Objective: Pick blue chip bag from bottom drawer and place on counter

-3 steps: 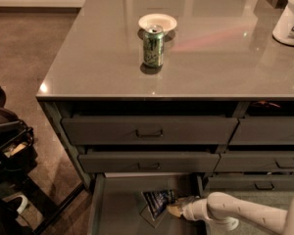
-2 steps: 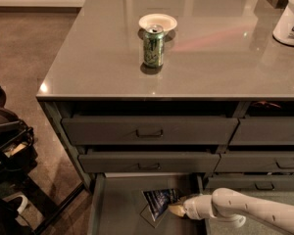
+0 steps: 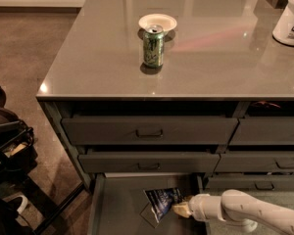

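Camera view: bottom drawer holds one blue chip bag, one gripper.

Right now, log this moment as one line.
claw: in open dark grey bottom drawer, at right edge of crinkly dark-blue chip bag | bag: in drawer | glossy grey-brown counter: no bag

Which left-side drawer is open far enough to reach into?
The bottom drawer, pulled far out; the gripper is inside at the blue chip bag. The handled drawers above are barely out.
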